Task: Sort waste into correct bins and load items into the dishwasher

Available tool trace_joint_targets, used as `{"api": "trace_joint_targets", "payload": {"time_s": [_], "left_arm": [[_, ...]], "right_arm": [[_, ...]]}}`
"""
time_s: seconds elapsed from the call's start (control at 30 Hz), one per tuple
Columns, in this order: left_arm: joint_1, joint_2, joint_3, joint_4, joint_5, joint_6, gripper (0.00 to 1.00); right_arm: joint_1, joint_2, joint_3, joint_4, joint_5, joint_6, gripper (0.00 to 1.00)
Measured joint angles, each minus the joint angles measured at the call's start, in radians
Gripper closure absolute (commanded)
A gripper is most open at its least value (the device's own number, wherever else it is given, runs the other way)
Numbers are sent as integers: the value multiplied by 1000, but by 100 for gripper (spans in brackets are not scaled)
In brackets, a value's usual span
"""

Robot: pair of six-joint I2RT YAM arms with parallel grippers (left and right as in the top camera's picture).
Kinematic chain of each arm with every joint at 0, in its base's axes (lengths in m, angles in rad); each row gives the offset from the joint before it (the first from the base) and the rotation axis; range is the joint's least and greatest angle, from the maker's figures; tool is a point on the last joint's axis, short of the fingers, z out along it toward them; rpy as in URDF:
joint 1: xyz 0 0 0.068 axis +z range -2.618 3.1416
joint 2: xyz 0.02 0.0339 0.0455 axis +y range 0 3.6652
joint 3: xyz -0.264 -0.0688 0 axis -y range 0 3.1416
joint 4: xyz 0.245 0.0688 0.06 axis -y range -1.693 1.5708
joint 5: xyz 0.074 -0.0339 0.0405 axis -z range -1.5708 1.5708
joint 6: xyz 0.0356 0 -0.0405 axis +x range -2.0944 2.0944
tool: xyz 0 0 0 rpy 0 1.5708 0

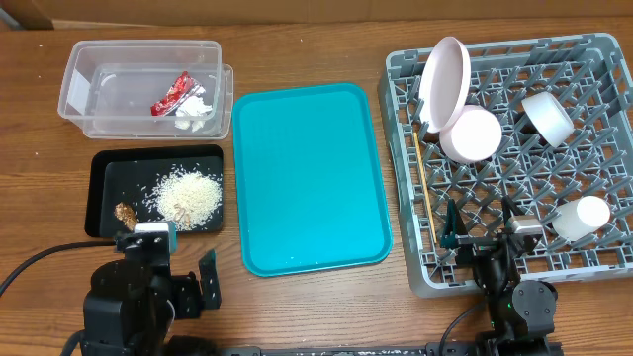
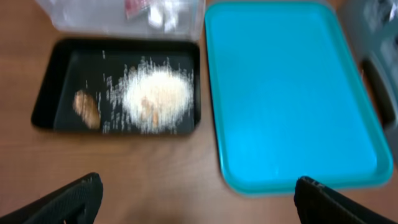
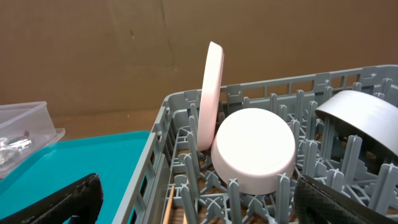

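The grey dish rack (image 1: 593, 59) at the right holds an upright white plate (image 1: 442, 81), a pale bowl (image 1: 470, 134), another bowl (image 1: 547, 116), a small white cup (image 1: 581, 218) and wooden chopsticks (image 1: 425, 193). The clear tub (image 1: 79, 69) holds the red wrapper (image 1: 174, 94) and white napkin (image 1: 196, 117). The black tray (image 1: 99, 183) holds rice (image 1: 188, 194) and a brown lump (image 1: 125, 213). My left gripper (image 2: 196, 202) is open and empty over bare wood below the black tray (image 2: 46, 81). My right gripper (image 3: 199, 202) is open and empty at the rack's near left corner, facing the plate (image 3: 211, 93) and bowl (image 3: 255, 149).
An empty teal serving tray (image 1: 307, 178) lies between the bins and the rack; it also shows in the left wrist view (image 2: 286, 93). A black cable (image 1: 30, 265) runs off to the left along the table's front.
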Motion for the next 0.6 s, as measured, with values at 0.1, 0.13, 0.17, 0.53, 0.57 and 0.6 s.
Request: {"api": "trace_joint_targets", "payload": {"time_s": [0.1,0.13,0.17,0.53,0.57,0.6], "left_arm": [[27,-64,-112,187,0,0,0],[32,-86,-153,238,0,0,0],[37,-115,-208,291,0,0,0],[83,-445,-772,850,35,-34,0],[95,-470,-804,901,48,-35,0],[106,-488,-833,953,64,-35,0]], "right_arm": [[0,0,0,0,0,-1,0],[0,0,0,0,0,0,0],[0,0,0,1,0,-1,0],[0,0,0,0,0,0,0],[0,0,0,0,0,0,0],[0,0,0,0,0,-1,0]]}}
